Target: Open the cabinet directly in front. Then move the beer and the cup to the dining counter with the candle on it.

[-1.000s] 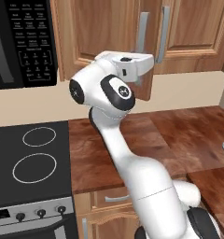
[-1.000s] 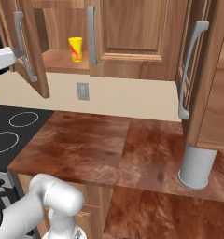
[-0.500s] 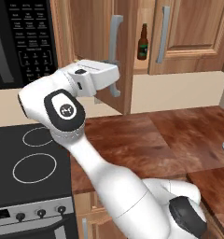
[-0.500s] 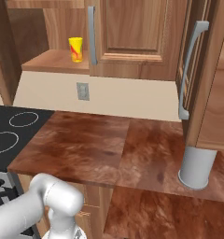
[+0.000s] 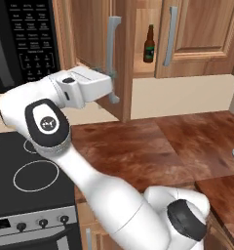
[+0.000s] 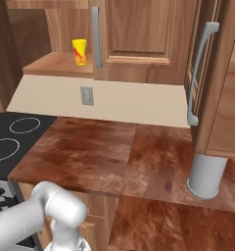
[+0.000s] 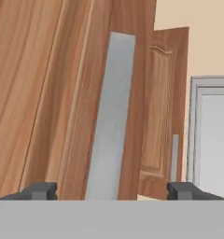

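Since the last frame the gripper [image 7: 111, 190] spread wide, releasing the handle [image 5: 111, 58] on the cabinet [image 5: 97, 53] door, upper centre.

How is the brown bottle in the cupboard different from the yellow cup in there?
The beer bottle is dark brown glass with a slim neck and a green label; the cup is bright yellow with a red-orange mark. The bottle looks taller and narrows to a cap, while the cup is short, wide and open-topped. Both stand upright on the bottom shelf of the open cabinet.
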